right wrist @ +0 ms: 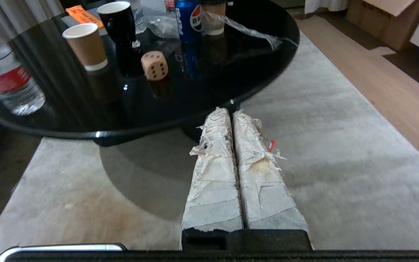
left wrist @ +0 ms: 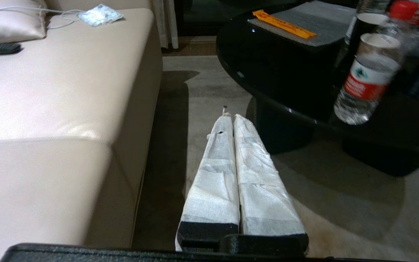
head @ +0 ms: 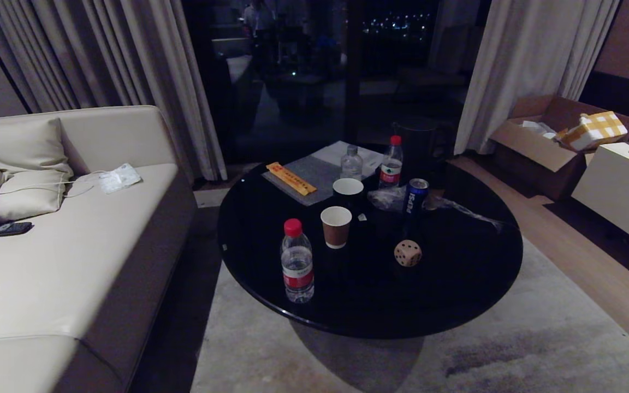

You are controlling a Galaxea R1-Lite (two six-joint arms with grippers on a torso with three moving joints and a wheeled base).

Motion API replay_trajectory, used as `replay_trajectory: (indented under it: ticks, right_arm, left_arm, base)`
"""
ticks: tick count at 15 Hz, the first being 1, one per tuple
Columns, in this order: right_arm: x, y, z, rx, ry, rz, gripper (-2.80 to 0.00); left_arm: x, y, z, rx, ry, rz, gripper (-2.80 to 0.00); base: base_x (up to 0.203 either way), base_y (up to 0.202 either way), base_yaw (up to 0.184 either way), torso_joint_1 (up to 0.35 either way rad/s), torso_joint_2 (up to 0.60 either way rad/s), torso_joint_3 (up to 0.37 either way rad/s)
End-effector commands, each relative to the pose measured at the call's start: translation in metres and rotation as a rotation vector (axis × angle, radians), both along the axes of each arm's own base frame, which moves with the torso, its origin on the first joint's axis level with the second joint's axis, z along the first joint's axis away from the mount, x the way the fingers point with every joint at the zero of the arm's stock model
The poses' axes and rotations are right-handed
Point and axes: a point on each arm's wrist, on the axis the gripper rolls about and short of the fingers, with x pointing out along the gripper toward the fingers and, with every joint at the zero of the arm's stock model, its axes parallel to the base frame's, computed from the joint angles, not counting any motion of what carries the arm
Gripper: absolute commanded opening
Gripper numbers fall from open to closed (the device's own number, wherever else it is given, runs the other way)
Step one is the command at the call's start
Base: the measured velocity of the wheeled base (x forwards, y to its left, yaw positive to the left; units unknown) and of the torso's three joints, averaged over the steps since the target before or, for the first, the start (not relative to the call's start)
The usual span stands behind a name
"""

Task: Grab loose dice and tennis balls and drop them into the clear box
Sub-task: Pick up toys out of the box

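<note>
On a round black glass table (head: 456, 305) beside a cream sofa (head: 47, 284), a single tan die (head: 408, 253) sits near the front edge, just ahead of a blue Pepsi can (head: 416, 196) and well apart from a red-capped water bottle (head: 297, 262). A brown paper cup (head: 336, 226) and a black cup (head: 348, 192) stand between bottle and can, with crumpled clear plastic film (head: 445, 207) trailing off behind the can. Neither arm shows in the head view. The left gripper (left wrist: 230, 117) hangs low over the rug between sofa and table, its tape-wrapped fingers (left wrist: 213, 174) pressed flat together and holding nothing. The right gripper (right wrist: 229, 111) hangs short of the table's rim, likewise closed tight and empty, with the die in plain sight beyond it. No tennis balls and no clear box can be made out in the dim room; they may lie outside these views. The task appears not yet begun. The main risks from here: a reach for the die could clip the can or the cups crowded behind it and tip them across the slick glass; the rounded die could skid away from closing fingers; and with no box located, a picked die has no evident place to go.
</note>
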Motion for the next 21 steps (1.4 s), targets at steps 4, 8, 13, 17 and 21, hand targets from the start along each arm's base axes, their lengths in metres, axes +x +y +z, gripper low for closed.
replay_trajectory:
  ticks: [4,8,13,17,21]
  right_arm:
    - [0.0003,0.0,-0.0008,0.0,0.004,0.001,-2.8]
    - [0.0003,0.0,-0.0008,0.0,0.004,0.001,-2.8]
    - [0.0003,0.0,-0.0008,0.0,0.004,0.0,-2.8]
    - [0.0003,0.0,-0.0008,0.0,0.004,0.002,-2.8]
    - [0.0003,0.0004,-0.0006,-0.016,0.004,0.018,-2.8]
  left_arm:
    - [0.0002,0.0,-0.0004,0.0,0.003,0.001,-2.8]
    - [0.0002,0.0,-0.0004,0.0,0.003,0.001,-2.8]
    - [0.0002,0.0,-0.0005,-0.002,0.004,0.001,-2.8]
    - [0.0002,0.0,-0.0005,-0.005,0.004,0.001,-2.8]
    - [0.0002,0.0001,-0.0005,-0.005,0.004,0.002,-2.8]
  base:
    - [0.183,0.0,-0.002,0.002,0.0,0.003]
    - [0.181,0.0,-0.003,0.003,0.0,0.003]
    - [0.169,0.0,0.0,0.001,0.0,0.002]
    - [0.014,0.0,0.0,0.001,0.0,-0.001]
    - [0.0,0.0,0.0,0.0,0.0,0.0]
